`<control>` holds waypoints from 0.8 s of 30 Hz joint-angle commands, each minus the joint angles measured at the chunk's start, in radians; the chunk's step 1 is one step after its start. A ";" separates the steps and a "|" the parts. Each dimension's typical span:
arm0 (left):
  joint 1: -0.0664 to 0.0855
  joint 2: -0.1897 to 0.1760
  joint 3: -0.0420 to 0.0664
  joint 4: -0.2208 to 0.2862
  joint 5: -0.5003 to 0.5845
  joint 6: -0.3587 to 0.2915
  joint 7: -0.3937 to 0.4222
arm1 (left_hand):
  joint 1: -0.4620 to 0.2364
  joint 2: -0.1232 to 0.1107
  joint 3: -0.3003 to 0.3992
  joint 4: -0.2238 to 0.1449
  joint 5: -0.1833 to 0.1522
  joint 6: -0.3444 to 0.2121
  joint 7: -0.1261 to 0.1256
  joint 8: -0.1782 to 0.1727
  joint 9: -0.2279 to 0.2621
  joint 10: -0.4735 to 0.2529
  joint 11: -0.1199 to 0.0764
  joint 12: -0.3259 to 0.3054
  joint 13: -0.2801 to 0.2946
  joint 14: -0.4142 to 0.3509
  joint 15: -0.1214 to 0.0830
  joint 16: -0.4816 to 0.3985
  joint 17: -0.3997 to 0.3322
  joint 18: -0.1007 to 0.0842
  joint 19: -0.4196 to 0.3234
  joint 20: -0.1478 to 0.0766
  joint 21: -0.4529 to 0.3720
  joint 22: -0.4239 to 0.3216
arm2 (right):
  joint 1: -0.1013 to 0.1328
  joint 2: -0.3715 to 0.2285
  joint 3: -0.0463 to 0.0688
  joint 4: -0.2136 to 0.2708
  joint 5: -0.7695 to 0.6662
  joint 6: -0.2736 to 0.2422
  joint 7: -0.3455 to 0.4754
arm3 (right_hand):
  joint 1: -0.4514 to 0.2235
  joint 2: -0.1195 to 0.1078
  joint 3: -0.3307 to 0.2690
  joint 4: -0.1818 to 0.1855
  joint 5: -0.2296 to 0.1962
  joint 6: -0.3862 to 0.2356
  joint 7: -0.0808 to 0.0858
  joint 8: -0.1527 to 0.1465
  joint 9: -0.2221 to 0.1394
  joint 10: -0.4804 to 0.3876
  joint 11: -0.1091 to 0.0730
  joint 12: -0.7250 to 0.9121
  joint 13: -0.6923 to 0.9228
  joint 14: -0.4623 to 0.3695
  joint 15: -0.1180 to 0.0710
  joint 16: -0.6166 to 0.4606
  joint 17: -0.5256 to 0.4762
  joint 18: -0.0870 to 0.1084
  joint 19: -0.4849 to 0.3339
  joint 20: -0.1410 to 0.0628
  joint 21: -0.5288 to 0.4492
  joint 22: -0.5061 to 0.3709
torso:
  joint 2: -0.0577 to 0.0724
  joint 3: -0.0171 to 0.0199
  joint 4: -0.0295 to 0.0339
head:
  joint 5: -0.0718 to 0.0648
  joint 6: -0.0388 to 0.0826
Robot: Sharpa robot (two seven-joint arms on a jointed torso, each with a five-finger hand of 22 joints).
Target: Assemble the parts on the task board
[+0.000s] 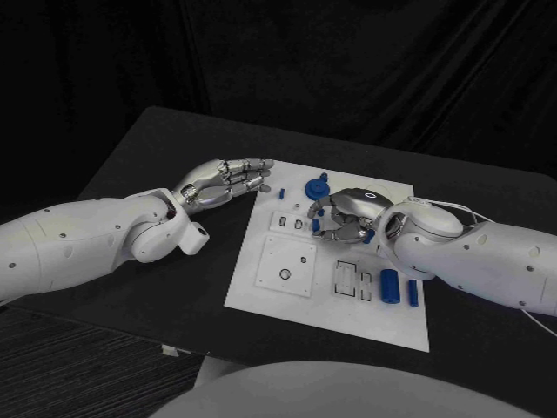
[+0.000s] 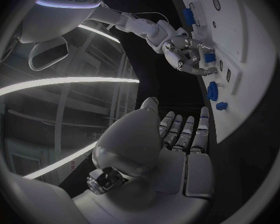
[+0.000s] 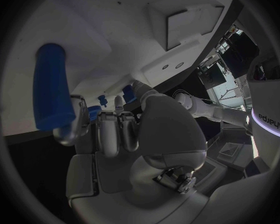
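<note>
The white task board (image 1: 278, 300) lies mid-table. My right hand (image 1: 341, 218) hovers low over its upper middle with the fingers curled in, and a small blue part (image 2: 210, 57) sits among the fingertips; the exact contact is partly hidden. The right wrist view shows the same hand (image 3: 134, 129) with a bit of blue (image 3: 93, 113) beside its fingers. My left hand (image 1: 229, 183) hovers open at the board's far left edge, its fingers (image 2: 184, 132) stretched out side by side and holding nothing.
A round blue part (image 1: 316, 185) and a smaller blue one (image 1: 283, 192) stand near the board's far edge. A blue cylinder (image 1: 389, 285) and a blue bar (image 1: 412, 292) lie on the board's right side, by my right forearm. Empty slots (image 1: 349, 277) are cut in the board.
</note>
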 commanded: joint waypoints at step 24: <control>-0.002 -0.019 0.001 0.022 0.006 -0.053 0.082 | 0.011 -0.012 0.042 -0.005 0.013 0.010 0.014 0.016 0.011 0.007 0.005 0.024 -0.004 0.020 -0.002 0.015 -0.005 -0.026 0.020 0.001 0.007 -0.004 | 0.199 -0.170 0.000 0.199 0.069 -0.270 0.113 | -0.256 -0.176 -0.446 0.172 -0.114 0.003 0.000 0.010 -0.130 0.099 0.010 0.017 0.264 0.098 -0.005 -0.017 0.201 0.046 -0.009 0.000 -0.030 0.174 | 0.000 0.0007 -0.0003 | -0.013 0.000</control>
